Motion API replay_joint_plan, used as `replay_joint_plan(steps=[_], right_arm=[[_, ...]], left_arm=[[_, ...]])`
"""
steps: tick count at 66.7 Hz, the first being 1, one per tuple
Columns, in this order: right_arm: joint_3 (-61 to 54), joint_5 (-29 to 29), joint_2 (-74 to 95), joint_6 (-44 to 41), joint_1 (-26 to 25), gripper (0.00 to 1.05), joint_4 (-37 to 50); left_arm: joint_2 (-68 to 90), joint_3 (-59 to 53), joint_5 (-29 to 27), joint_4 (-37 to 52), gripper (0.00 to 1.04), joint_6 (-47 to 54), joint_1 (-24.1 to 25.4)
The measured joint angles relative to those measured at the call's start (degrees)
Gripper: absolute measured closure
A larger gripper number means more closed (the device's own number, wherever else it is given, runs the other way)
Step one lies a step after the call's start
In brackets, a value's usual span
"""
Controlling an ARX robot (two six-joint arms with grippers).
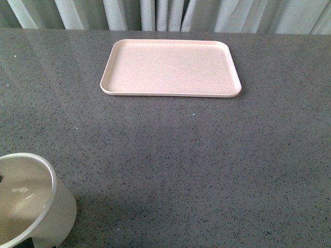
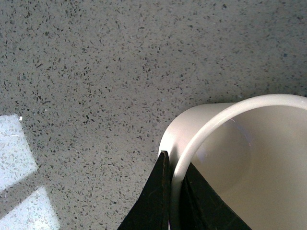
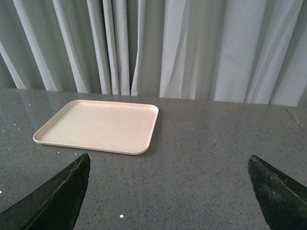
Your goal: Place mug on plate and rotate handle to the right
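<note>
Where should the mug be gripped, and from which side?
Grip the mug by its rim wall, from above. Its mouth faces up and open, so one of the jaws fits inside and one outside, as the left gripper shows.

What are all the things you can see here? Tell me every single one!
mug: one, white, at the near left edge of the front view; its handle is not in view.
plate: one, pale pink, far middle of the table.
table: one, speckled grey, under everything.
curtains: pale grey, hanging behind the table.
left gripper: one, black fingers, clamped on the mug's rim, one finger inside and one outside.
right gripper: one, black fingers, wide open above the table, holding nothing.
</note>
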Motion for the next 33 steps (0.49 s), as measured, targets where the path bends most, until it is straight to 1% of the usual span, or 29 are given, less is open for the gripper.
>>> replay_joint_plan(steps=[7,17,27,33], right_arm=[[0.0,0.02,0.0,0.0,0.0,0.09,0.0],[0.0,0.0,0.0,-0.02,0.0,0.09,0.0],[0.0,0.0,0.0,0.0,0.0,0.09,0.0],[0.0,0.0,0.0,0.0,0.0,0.09,0.0]], left_arm=[[-2.36,2.25,-0.7,-3.21,1.03,-0.66,-1.14],[-1.75,6.4,-2.05,-4.79,1.03,-2.34,-3.58],[5.33,16.0,-3.72,-4.42,1.03,-3.37,-8.13],[10.47,21.9,-4.35,-4.26,1.03,-3.87,-9.88]])
